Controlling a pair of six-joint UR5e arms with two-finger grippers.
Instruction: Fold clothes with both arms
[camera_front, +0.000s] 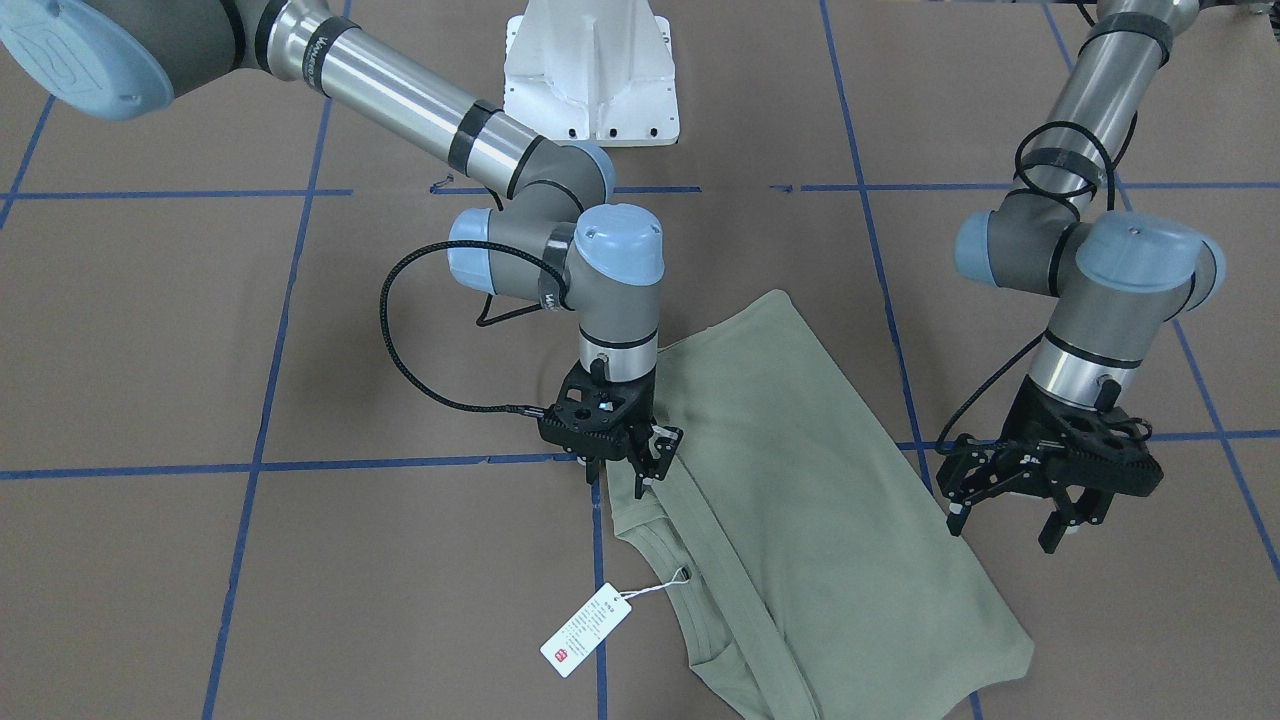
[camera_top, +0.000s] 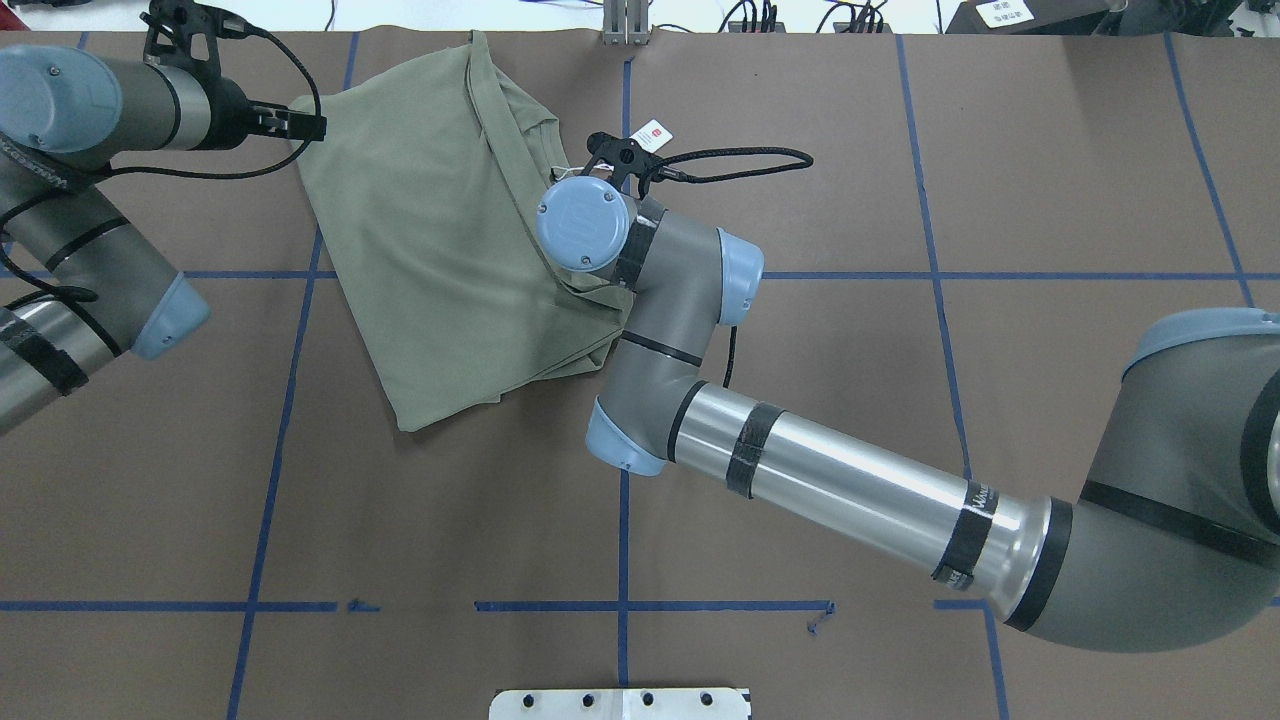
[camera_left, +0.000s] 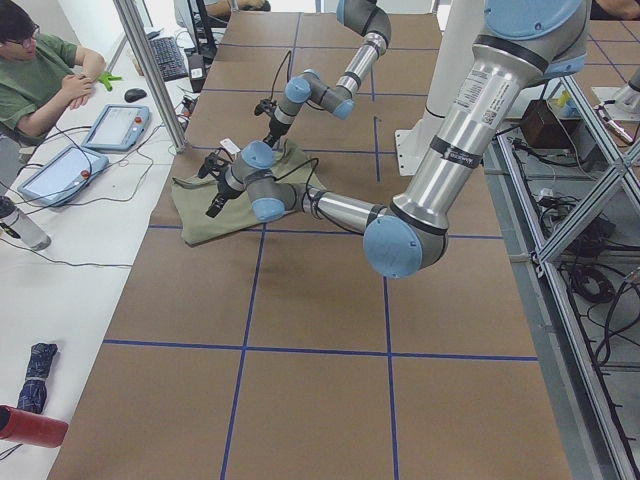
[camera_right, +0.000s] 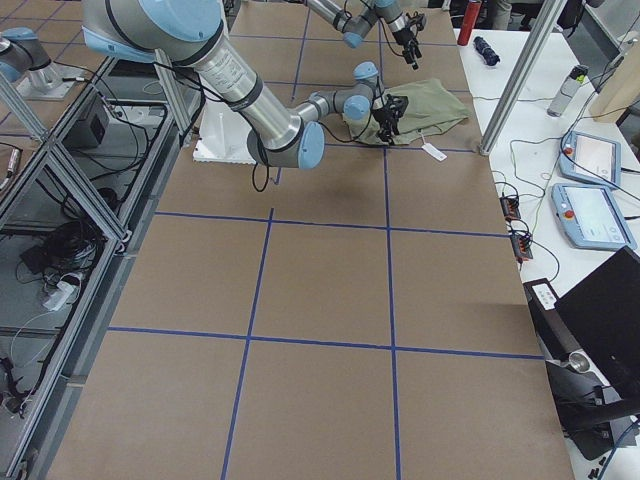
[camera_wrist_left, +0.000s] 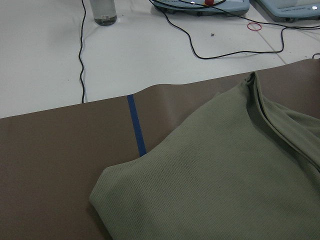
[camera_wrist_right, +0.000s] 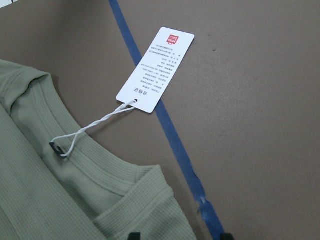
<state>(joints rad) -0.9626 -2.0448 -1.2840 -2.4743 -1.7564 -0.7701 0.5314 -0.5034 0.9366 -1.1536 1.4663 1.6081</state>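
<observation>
- The left fingers (camera_front: 1055, 525) are seen spread wide in the front-facing view, and nothing is held. 1 tip is placed just beside the long edge of the shirt (camera_front: 800, 470); contact cannot be told.
- The right fingers (camera_front: 655, 462) are parted less widely and are set low at the shirt's opposite edge, near the collar (camera_wrist_right: 100, 172). Nothing is seen pinched between them.
- In the right wrist view 2 dark tips are shown at the bottom edge, 1 over the knit and 1 by the blue tape (camera_wrist_right: 170, 135), so the shirt's edge is straddled.
- The shirt is laid folded on the desk (camera_front: 150, 350), on the side far from the base (camera_front: 592, 70). It is mostly to the robot's left of the centre tape line.
- The tag (camera_wrist_right: 155, 70) is laid on the desk beside the collar, partly over the tape. It is tied by a white string (camera_wrist_right: 95, 127) to a small black pin, a detail given most clearly by the right wrist view.
- In the overhead view the right fingers are mostly hidden behind the wrist's blue cap (camera_top: 583, 222).
- The left wrist view is filled by a shirt corner and brown desk, with a white table (camera_wrist_left: 50, 60) and cables (camera_wrist_left: 82, 50) beyond.
</observation>
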